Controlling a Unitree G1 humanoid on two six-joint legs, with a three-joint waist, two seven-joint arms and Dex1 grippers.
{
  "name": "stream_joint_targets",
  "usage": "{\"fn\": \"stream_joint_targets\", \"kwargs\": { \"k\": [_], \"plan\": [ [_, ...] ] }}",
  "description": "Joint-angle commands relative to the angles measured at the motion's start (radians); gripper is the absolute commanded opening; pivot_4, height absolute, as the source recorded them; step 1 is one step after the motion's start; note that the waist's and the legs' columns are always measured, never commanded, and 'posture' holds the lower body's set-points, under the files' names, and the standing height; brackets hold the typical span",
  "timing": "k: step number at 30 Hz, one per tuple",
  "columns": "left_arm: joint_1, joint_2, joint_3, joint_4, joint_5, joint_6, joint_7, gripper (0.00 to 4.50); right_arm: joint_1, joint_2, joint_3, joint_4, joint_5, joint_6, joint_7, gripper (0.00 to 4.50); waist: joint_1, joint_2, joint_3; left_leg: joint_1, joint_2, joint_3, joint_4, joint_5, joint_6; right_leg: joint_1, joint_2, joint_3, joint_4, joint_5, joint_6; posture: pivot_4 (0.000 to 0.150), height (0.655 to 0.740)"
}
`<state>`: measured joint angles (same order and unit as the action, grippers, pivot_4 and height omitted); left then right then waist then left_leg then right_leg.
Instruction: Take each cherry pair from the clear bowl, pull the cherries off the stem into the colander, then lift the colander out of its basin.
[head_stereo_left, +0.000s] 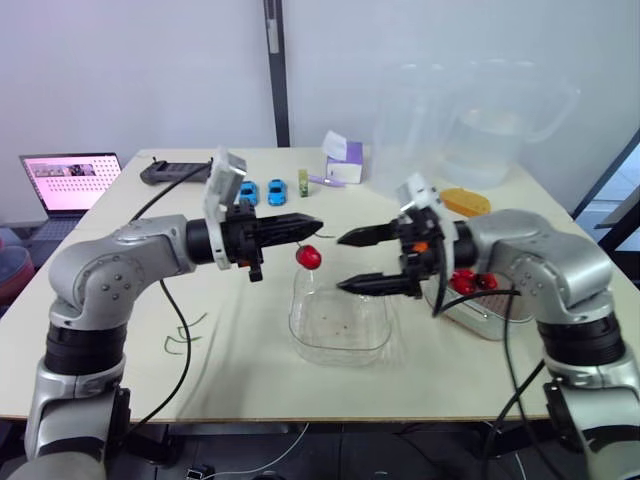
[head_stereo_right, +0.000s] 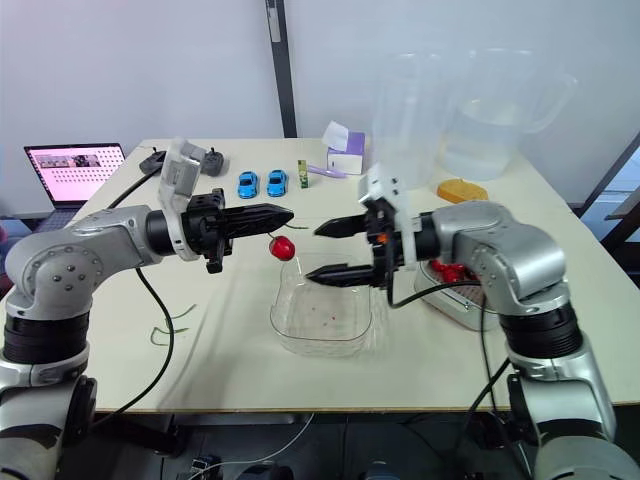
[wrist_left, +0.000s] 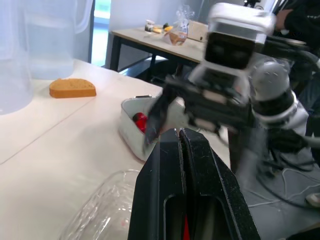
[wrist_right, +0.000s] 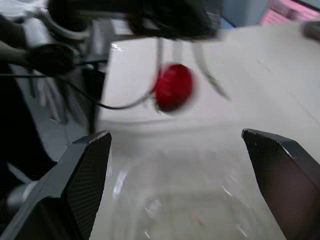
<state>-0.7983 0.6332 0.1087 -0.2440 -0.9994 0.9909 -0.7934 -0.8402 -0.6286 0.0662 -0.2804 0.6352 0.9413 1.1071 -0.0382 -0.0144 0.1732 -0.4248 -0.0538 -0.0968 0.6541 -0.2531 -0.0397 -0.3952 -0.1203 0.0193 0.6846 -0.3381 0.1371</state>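
Mid-frame, the shut left gripper (head_stereo_left: 313, 224) is dangling a round red cherry (head_stereo_left: 308, 257); the right gripper (head_stereo_left: 340, 263) (gaping, empty) should be closing squarely on it.

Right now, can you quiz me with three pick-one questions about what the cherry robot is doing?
1. Where is the red cherry? A on the floor. B on a plate. C in the air at the clear bowl's edge.
2. How many blue toy cars are on the table? A one. B two. C four.
3. How is the right gripper? A open. B shut on a spoon. C shut on a cup.
Answers: 1 C, it dangles under the left gripper. 2 B, two sit side by side. 3 A, its fingers stand wide apart.
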Motion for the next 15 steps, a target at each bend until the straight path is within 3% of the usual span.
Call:
{"fn": "stream_joint_targets", "kwargs": {
  "k": [1, 11, 15],
  "plan": [
    [-0.022, 0.004, 0.02, -0.02, -0.005, -0.013, -0.001, 0.0, -0.015, 0.021, -0.028, -0.045, 0.06, 0.039, -0.049, 4.47, 0.001, 0.0, 0.0, 0.0, 0.0, 0.0, 0.0, 0.0, 0.0, 0.0, 0.0, 0.0, 0.0, 0.0, 0.0, 0.15, 0.7371],
    [-0.021, -0.005, 0.014, -0.031, -0.009, -0.009, -0.002, 0.0, -0.058, 0.102, 0.002, -0.008, 0.104, 0.076, -0.135, 4.47, -0.008, 0.0, 0.0, 0.0, 0.0, -0.001, -0.001, 0.0, 0.0, -0.001, 0.001, -0.001, 0.0, 0.0, 0.0, 0.15, 0.7371],
    [-0.022, -0.01, 0.015, -0.033, -0.012, -0.006, 0.007, 0.0, -0.068, 0.111, 0.008, 0.023, 0.103, 0.078, -0.142, 3.11, -0.007, 0.0, 0.0, 0.0, -0.001, -0.001, 0.0, 0.0, 0.0, 0.0, 0.001, -0.001, 0.0, 0.0, 0.0, 0.15, 0.7371]
  ]
}}
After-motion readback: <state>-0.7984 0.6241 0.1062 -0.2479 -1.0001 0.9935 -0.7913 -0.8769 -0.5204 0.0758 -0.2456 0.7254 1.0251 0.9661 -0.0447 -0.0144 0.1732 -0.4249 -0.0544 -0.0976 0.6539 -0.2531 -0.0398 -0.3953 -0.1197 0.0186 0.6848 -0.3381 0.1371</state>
